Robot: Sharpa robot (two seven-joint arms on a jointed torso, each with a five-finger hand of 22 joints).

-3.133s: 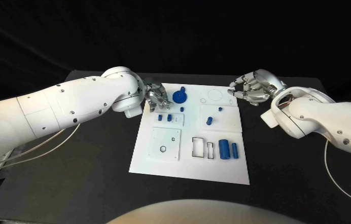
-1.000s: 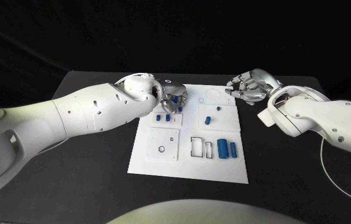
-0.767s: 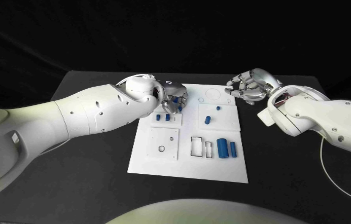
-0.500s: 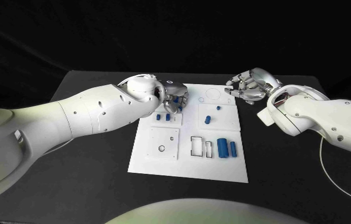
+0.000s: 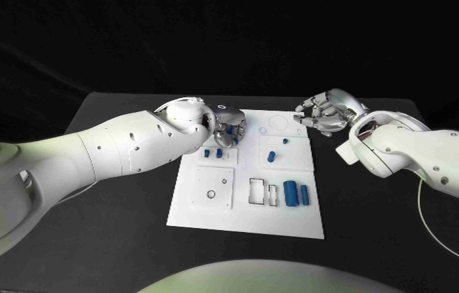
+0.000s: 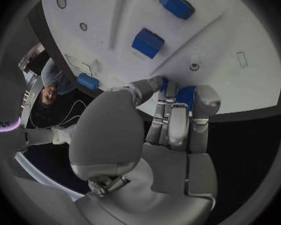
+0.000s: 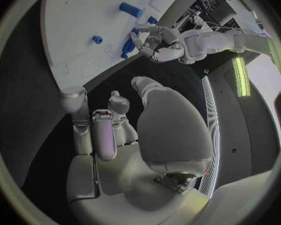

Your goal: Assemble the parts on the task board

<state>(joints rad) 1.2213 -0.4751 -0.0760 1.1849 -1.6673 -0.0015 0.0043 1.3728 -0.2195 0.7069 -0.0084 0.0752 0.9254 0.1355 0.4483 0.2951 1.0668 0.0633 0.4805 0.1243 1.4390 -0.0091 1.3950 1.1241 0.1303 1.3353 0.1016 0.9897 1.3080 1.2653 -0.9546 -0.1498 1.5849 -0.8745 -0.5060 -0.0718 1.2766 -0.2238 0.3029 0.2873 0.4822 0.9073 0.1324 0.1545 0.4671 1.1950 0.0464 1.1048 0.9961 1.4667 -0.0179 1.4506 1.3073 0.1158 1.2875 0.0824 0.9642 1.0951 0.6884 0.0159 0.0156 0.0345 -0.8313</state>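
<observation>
Over the far left part of the task board (image 5: 287, 221), a blue part (image 6: 185, 95) is pinched in the left hand (image 5: 229, 132); seating it in its socket is judged next. Beside the board's far right corner, the right hand (image 5: 324, 116) is loosely curled, holding nothing.

A flat white rectangular task board (image 5: 247, 207) lies on the black worktop. Small blue cylindrical parts (image 5: 290, 193) lie near its right edge, with more blue pegs (image 5: 272, 156) standing toward its far end.
</observation>
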